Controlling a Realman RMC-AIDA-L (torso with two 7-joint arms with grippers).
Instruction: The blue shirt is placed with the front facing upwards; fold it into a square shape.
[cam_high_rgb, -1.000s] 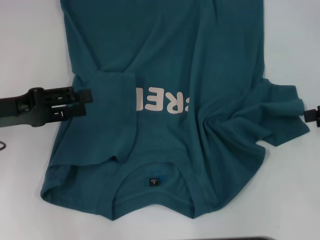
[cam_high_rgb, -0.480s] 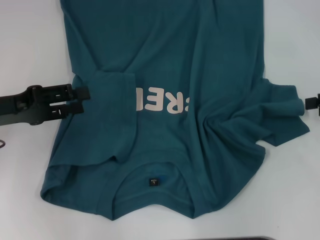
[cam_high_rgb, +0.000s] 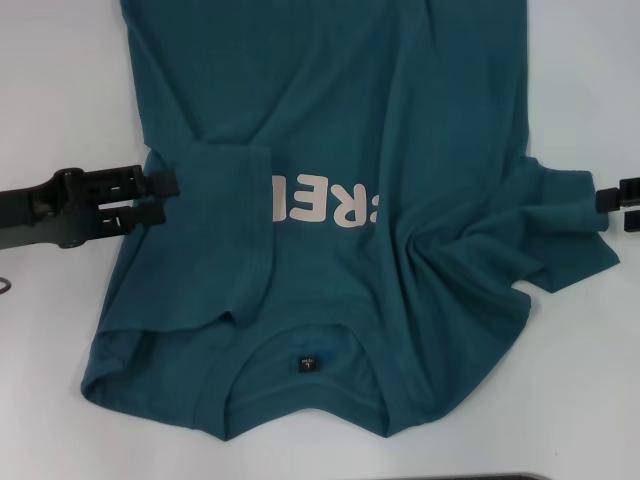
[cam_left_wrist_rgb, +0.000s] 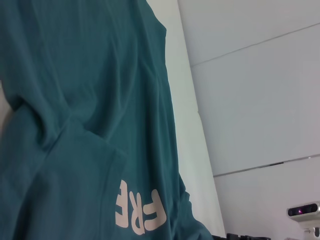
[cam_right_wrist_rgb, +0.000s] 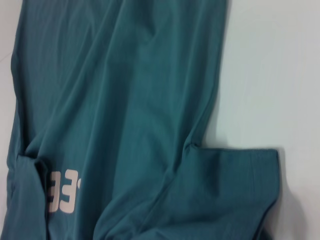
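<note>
blue shirt (cam_high_rgb: 400, 120): left sleeve folded in; left pincer (cam_high_rgb: 170, 197) open at edge, empty. right pincer (cam_high_rgb: 603, 204) nearing right sleeve, opening unclear; grab hem.

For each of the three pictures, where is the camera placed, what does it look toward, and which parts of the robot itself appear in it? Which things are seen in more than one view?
Head view: from the robot's head, looking down at the dark teal-blue cotton T-shirt on the white table; left gripper at the folded-in sleeve, right gripper at the spread sleeve.
Left wrist view: looks across the shirt toward a pale wall; no own fingers visible.
Right wrist view: looks along the shirt and its spread sleeve; no robot parts.
Shared: all three show the pale chest letters.
</note>
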